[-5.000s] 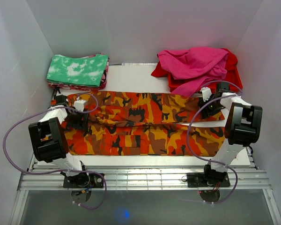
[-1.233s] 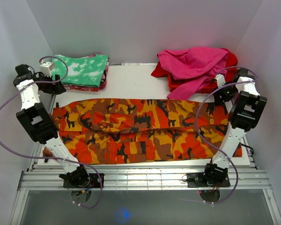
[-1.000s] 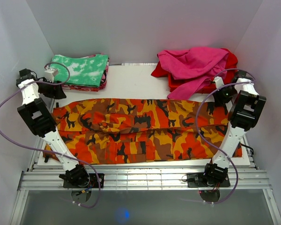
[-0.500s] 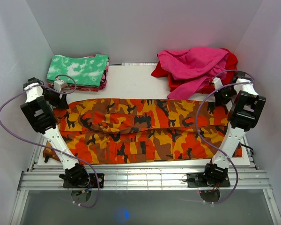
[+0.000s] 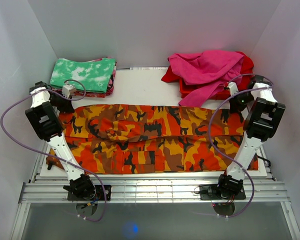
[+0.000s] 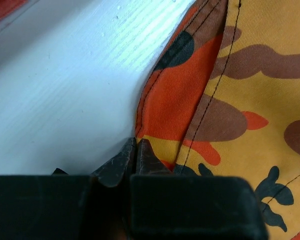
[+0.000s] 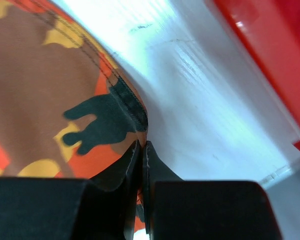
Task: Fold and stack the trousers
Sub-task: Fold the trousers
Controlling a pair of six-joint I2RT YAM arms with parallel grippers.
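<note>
Trousers [image 5: 150,137] spread flat along table [image 5: 140,82], running left to right. Left claw [image 6: 135,145] pinched shut on far-left hem, right claw [image 7: 141,145] shut on far-right corner. Both bites look thin, barely past stitching. Risk: cloth slips out on lift, one side drops, fold ends up crooked. Right end close to pink heap [image 5: 205,70], so it might snag that too.

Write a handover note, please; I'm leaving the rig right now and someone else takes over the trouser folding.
Left hand: shut, pinching the far left corner of the trousers.
Right hand: shut, pinching their far right corner.
Trousers: spread full length, left to right, on the table.
Done: laid out flat, both far corners gripped.
Left: the folds, then stacking.
</note>
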